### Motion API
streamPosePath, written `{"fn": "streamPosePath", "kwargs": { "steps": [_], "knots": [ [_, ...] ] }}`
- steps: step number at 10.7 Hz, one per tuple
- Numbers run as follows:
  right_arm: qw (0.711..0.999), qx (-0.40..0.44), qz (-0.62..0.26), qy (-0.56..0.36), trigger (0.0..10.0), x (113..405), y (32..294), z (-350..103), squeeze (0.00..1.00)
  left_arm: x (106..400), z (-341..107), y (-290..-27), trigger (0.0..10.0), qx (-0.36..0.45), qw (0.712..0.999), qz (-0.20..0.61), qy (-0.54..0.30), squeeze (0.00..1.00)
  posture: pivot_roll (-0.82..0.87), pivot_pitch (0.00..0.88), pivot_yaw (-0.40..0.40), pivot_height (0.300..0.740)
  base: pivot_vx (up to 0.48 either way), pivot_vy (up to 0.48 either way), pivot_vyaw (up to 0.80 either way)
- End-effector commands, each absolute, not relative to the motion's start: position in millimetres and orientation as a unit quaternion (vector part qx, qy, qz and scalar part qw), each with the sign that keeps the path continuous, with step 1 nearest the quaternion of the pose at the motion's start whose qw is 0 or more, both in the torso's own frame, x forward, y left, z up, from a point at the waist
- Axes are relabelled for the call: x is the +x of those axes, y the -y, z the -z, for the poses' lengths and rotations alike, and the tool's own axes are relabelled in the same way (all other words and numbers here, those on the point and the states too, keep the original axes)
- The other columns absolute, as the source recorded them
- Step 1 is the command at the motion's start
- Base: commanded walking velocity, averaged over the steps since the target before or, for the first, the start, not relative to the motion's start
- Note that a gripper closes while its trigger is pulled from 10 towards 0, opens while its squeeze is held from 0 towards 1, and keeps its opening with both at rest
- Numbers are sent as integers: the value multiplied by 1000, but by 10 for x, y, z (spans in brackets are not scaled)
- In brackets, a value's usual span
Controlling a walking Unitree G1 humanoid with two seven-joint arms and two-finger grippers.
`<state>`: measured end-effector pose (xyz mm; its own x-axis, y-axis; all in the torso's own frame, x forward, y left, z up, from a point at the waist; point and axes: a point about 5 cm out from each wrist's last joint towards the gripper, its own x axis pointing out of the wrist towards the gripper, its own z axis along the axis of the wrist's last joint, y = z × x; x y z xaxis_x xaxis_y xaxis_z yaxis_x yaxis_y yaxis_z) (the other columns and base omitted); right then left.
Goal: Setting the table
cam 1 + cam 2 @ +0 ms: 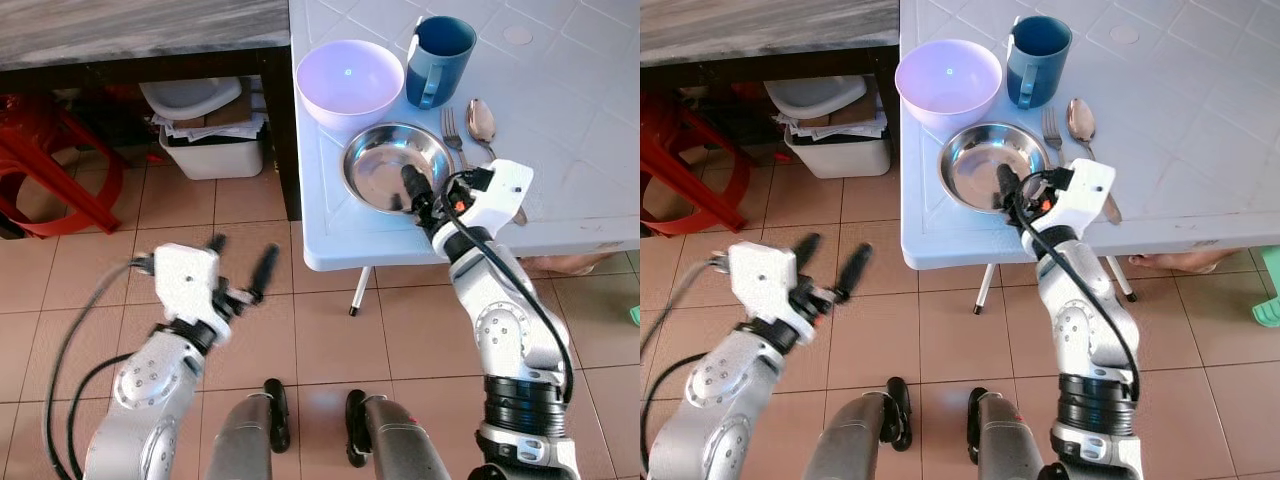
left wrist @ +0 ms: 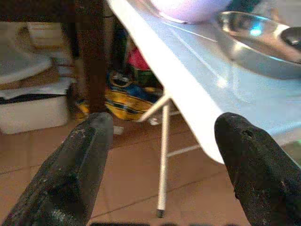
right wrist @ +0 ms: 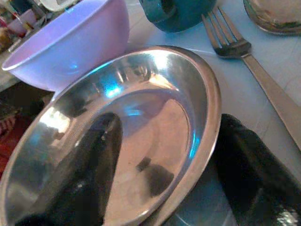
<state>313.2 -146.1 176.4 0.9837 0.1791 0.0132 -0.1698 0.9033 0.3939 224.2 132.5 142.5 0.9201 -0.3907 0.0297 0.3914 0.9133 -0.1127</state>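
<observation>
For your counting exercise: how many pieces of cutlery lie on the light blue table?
2. A fork lies just right of the steel plate, and a spoon lies beside the fork, on its right. The right gripper hides part of their handles.

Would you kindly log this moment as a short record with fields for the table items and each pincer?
surface: pale blue table, near edge toward the robot
steel plate: near the table's front edge
lilac bowl: behind the plate, touching it
blue mug: beside the bowl
fork and spoon: side by side, right of the plate
right pincer: straddling the plate's near rim, one finger inside, one outside
left pincer: open, over the tiled floor, off the table
</observation>
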Motion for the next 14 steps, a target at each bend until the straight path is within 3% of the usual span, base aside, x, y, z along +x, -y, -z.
{"fn": "streamPosePath", "kwargs": {
  "steps": [1,6,8,13,14],
  "knots": [
    [972,206,-99,-55,0,3108,1385,-1614,0,2192,-1427,-1325,10000,-62,975,212,-2,0,28,305,35,740,0,0,0],
    [967,200,-53,-147,0,3103,1492,-1341,0,2170,-1459,-1316,10000,-73,967,243,0,0,27,314,32,740,0,0,0],
    [961,223,-20,-162,0,3117,1555,-1291,0,2134,-1501,-1240,10000,-76,954,292,4,0,28,315,28,740,0,0,0],
    [949,259,33,-179,0,3107,1661,-1250,0,2148,-1498,-1230,10000,-76,954,290,6,0,14,309,23,740,0,0,0],
    [949,261,25,-176,0,3105,1627,-1286,0,2214,-1450,-1328,10000,-53,969,242,5,0,13,307,18,740,0,0,0]
  ]
}}
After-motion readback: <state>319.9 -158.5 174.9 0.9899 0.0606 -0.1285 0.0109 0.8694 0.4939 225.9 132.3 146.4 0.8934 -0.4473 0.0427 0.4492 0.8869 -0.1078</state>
